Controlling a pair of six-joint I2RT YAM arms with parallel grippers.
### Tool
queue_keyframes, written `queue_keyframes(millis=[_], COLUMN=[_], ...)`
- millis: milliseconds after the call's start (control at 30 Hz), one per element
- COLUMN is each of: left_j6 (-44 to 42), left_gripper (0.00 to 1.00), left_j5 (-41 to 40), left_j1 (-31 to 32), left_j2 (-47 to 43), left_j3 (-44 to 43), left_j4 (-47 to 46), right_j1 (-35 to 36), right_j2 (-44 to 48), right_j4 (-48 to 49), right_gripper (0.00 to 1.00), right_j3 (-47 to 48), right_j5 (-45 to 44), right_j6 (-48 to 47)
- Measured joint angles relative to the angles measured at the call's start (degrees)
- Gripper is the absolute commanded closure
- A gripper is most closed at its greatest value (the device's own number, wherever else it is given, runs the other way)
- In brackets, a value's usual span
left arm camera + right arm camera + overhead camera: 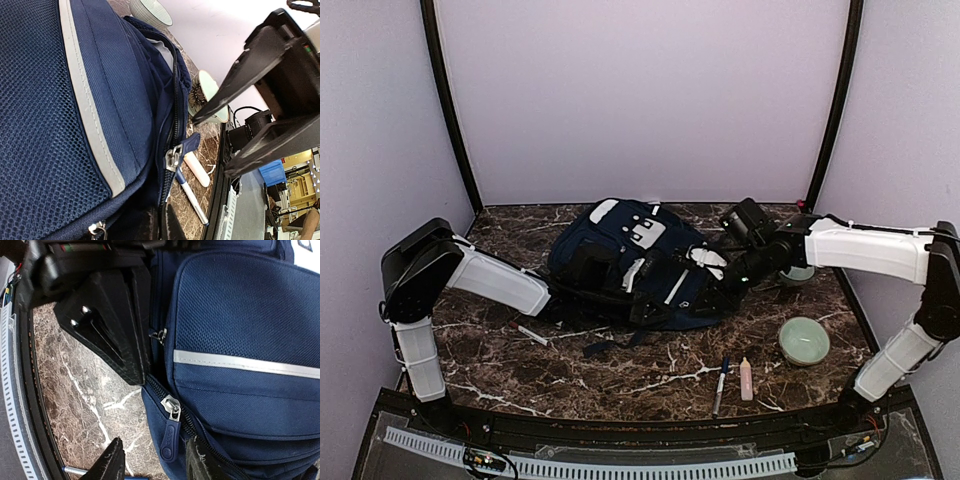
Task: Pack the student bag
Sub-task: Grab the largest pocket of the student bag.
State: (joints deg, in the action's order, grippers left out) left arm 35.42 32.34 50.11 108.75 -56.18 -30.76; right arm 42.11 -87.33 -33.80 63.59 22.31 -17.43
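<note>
**Evidently ungripped: zip pull between the right jaws**

- The student bag [620,265] was found lying flat on the marble table [650,395], with its long axis running roughly from one arm to the other. It was flanked by both arms.
- The right gripper [156,446] was seen partly open. The zip pull [170,439] was framed in the gap, nearer the finger on the bag's side. No pinch on it could be made out.
- From those jaws, the zip track was traced running straight ahead and away along the bag's edge, towards the left gripper [136,372].
- The left gripper was noted closed at the far end of that track. A fold of the bag's edge appeared to be pinched in it, though the contact itself was poorly shown.
- The right arm was judged the nearer to the pull, so the next move was expected to turn on those jaws being closed around it. The pull's long axis was lined up along the fingers, which was judged to favour a clean pinch.
</note>
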Motion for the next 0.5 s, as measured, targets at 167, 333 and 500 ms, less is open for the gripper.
queue_keyframes(millis=[167, 333, 500], left_j6=[0.0, 0.02, 0.04], left_gripper=[1.0, 1.0, 1.0], left_j5=[0.04, 0.0, -0.02], left_j1=[0.0, 0.0, 0.0], left_j2=[0.0, 0.0, 0.0], left_j3=[0.0, 0.0, 0.0], left_j4=[0.02, 0.07, 0.2], right_j1=[-0.02, 0.0, 0.0], right_j2=[-2.89, -6.82, -8.96], right_j4=[-0.52, -1.05, -0.81], right_gripper=[0.6, 0.71, 0.81], right_j3=[0.5, 3.56, 5.09], right_j5=[-0.35, -0.46, -1.57], right_j6=[0.7, 1.6, 2.36])
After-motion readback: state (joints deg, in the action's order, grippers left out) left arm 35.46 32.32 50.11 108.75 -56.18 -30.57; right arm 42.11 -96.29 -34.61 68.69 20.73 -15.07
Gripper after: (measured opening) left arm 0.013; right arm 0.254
